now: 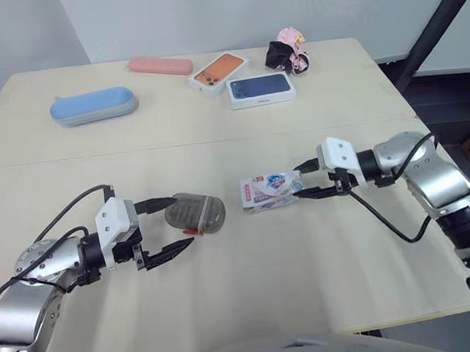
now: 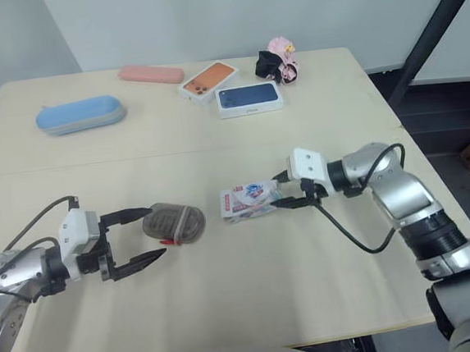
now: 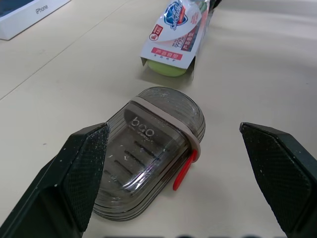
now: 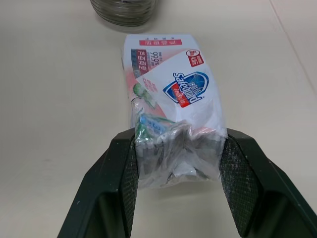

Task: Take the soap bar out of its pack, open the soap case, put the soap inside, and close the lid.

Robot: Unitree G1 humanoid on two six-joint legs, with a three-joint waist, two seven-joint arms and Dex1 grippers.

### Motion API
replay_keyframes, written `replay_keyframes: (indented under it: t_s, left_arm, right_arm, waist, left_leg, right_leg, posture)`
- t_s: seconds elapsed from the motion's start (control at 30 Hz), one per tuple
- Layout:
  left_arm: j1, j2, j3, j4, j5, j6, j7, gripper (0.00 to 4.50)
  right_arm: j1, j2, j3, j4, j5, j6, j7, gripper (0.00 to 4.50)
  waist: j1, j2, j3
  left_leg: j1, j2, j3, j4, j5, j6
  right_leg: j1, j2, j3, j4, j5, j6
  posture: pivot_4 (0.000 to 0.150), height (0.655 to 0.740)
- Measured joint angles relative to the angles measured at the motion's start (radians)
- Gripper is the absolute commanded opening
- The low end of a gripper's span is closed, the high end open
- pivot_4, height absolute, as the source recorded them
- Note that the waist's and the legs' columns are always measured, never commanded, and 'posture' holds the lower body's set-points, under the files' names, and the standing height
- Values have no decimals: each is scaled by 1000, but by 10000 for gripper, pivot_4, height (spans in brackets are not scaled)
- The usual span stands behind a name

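— Where is the soap pack (image 1: 269, 191) found?
— It is held tilted over the table (image 1: 230, 308), near the middle. Its crimped end is clamped between the two fingers of the right tool (image 1: 303, 182). At the opposite end, a green soap bar (image 3: 166, 68) is seen inside the wrapper.

— And the soap case (image 1: 195, 213)?
— It is set just beside the pack, on the robot's left, with a small gap of bare table between them. The smoky, see-through lid is shut, and a red latch (image 3: 184, 168) is seen at its side.

— How is the left tool (image 1: 183, 221) held?
— It is spread wide, with one finger to each side of the case. From the left wrist view, neither finger is seen to touch it, and nothing is gripped.

— What else is noted on the table?
— Well apart from both tools, at the far side, a blue case (image 1: 94, 105) and a pink case (image 1: 160, 65) are laid. An orange phone box (image 1: 218, 72) and a dark-blue phone box (image 1: 261, 89) are placed side by side near them. A small pink toy figure (image 1: 288, 50) is stood just beyond the boxes.
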Motion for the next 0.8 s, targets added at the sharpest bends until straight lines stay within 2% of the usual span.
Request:
replay_keyframes:
  t_s: [0.4,0.8]
  left_arm:
    - [-9,0,-9,6,21,-2,-6,45000]
    - [-27,0,-9,30,30,-2,-21,45000]
  right_arm:
    - [-55,-54,16,8,-13,3,91,23695]
    - [-81,-127,-21,193,-22,-92,145,23695]
  waist:
    - [1,0,0]
    - [3,0,0]
  left_leg:
    - [-1,0,0,1,0,0]
    - [-1,0,0,3,0,0]
  right_leg:
    - [0,0,0,1,0,0]
    - [0,0,0,1,0,0]
  posture:
    - [1500,7400]
    - [1500,7400]
